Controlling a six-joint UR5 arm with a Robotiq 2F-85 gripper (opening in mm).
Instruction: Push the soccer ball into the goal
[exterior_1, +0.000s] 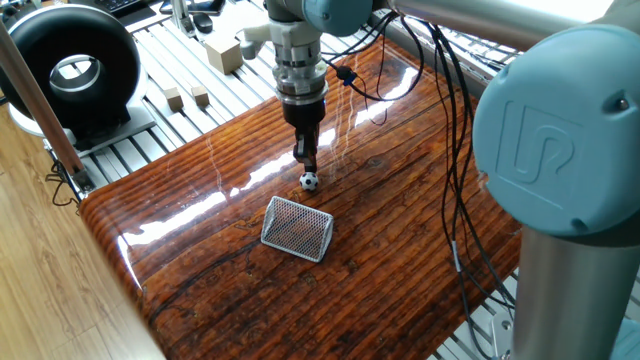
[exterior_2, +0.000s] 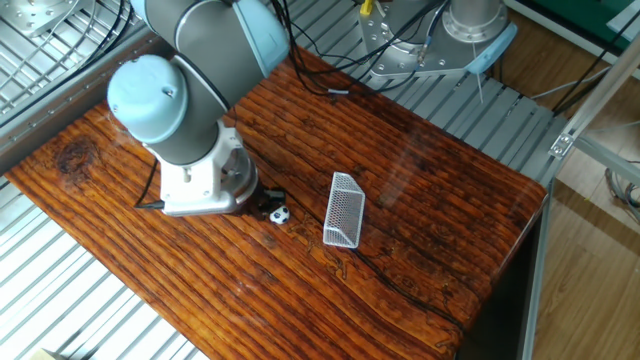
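Note:
The soccer ball (exterior_1: 310, 181) is a tiny white ball with black patches on the wooden table, a short way behind the goal (exterior_1: 297, 228), a small silver wire-mesh frame. In the other fixed view the ball (exterior_2: 281, 214) lies left of the goal (exterior_2: 344, 210), whose mesh face is turned toward it. My gripper (exterior_1: 305, 163) points straight down with its fingers together, its tip just behind the ball and touching or nearly touching it. In the other fixed view the gripper tip (exterior_2: 268, 206) shows dark beside the ball, mostly hidden under the arm's wrist.
A large black ring-shaped device (exterior_1: 68, 62) stands at the back left off the table. Small wooden cubes (exterior_1: 187, 97) and a larger block (exterior_1: 222, 53) lie on the slatted metal surface behind. Cables (exterior_1: 445, 180) hang from the arm over the table's right side.

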